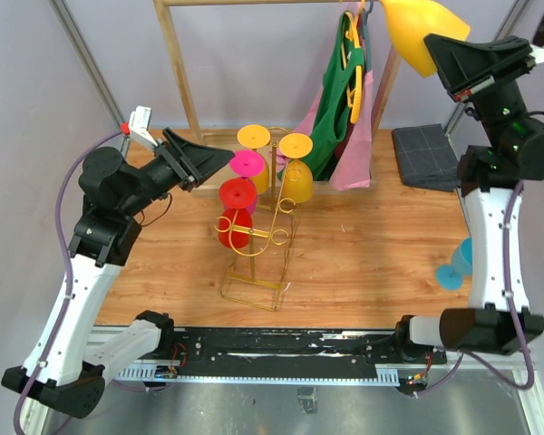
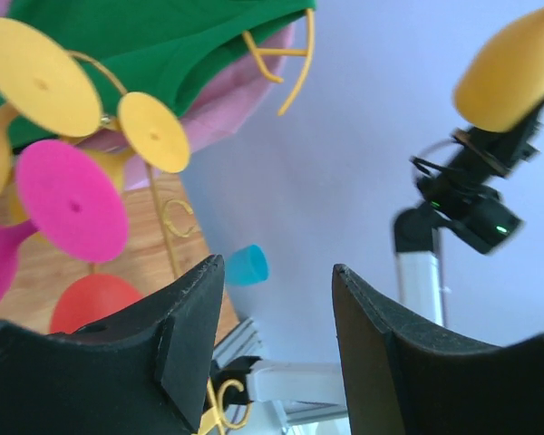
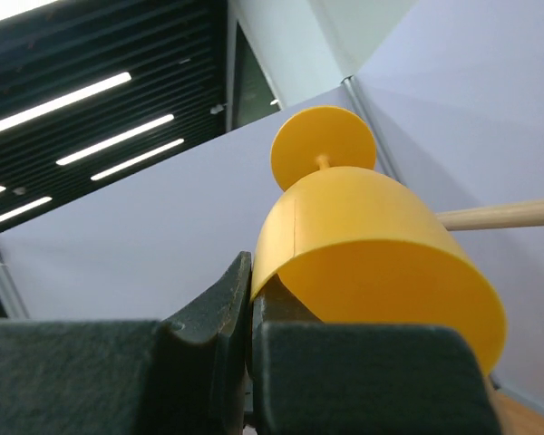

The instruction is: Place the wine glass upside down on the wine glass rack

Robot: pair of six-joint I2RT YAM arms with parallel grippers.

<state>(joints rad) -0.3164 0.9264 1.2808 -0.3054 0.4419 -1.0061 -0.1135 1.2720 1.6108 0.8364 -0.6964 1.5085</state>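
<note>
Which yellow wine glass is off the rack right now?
The yellow glass raised high on the right, its rim pinched by the right gripper; the other two yellow glasses hang upside down on the gold rack.

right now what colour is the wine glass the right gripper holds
Yellow; the wine glass shows best in the right wrist view.

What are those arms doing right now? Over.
Right hand shut on yellow wine glass, raised high. Left hand open, beside rack. Several glasses crowd its arms.
</note>
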